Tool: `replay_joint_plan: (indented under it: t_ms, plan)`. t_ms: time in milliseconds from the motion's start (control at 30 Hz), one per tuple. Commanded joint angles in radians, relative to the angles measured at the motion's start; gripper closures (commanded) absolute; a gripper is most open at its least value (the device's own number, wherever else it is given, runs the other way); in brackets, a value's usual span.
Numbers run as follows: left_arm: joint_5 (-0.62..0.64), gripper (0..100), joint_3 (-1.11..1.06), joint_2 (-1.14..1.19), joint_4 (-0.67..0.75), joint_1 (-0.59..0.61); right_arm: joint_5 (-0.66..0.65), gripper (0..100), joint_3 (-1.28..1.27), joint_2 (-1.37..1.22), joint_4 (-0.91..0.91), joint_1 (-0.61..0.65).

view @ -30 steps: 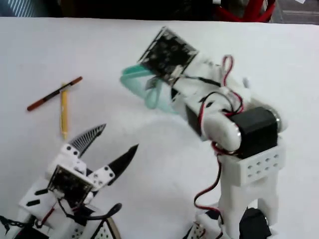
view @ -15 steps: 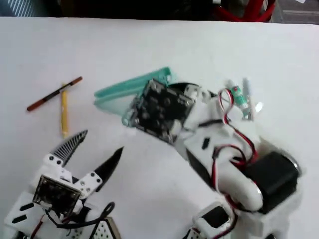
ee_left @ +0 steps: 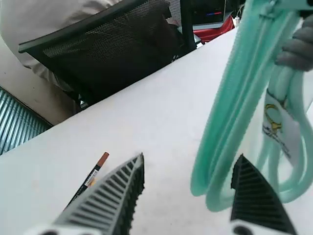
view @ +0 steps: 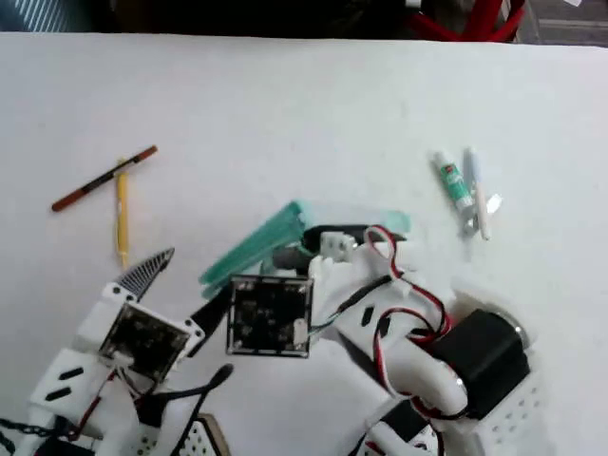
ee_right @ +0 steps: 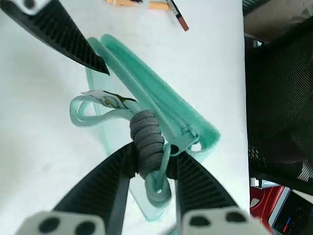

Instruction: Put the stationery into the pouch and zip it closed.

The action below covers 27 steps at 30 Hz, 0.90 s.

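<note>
Glossy translucent teal plastic pouch [ee_right: 146, 93], ribbed matt black plastic left hand [ee_left: 190, 157], smooth matt white table [view: 285, 95].

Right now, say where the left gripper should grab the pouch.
Grip the pouch by its ribbed zip edge near its free end, away from the right gripper. Bring the left gripper straight forward: that thin edge hangs roughly between its open jaws.

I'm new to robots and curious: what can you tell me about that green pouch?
The pouch is mint green, soft see-through plastic, with a ridged zip band, a loop strap and a small tag. The right gripper clamps a grey ribbed pull by its zip slider; the open left gripper is beside its other end.
</note>
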<state>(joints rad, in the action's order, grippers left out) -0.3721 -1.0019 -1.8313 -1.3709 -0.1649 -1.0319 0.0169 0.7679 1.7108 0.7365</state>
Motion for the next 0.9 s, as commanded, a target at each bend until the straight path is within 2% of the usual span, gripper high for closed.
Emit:
replay_joint_plan:
  t_ms: [0,100,267,433,633,867]
  plan:
    - [-0.005,71,-0.052,0.004,0.080,-0.012,-0.051,97.9,-0.002,-0.001,-0.028,0.018]
    - [-0.005,71,-0.081,0.004,0.135,-0.056,-0.074,97.9,-0.002,-0.018,-0.028,0.002]
    - [-0.005,71,-0.207,0.004,0.204,-0.211,-0.086,97.9,0.003,-0.087,-0.064,-0.127]
    - [0.002,71,-0.370,0.004,0.393,-0.176,-0.087,97.9,0.005,-0.099,-0.065,-0.174]
    - [0.132,71,-0.416,0.004,0.535,-0.200,-0.087,97.9,-0.028,-0.105,-0.131,-0.274]
    - [0.241,73,-0.493,0.005,0.694,-0.398,-0.135,97.9,-0.239,-0.099,-0.260,-0.352]
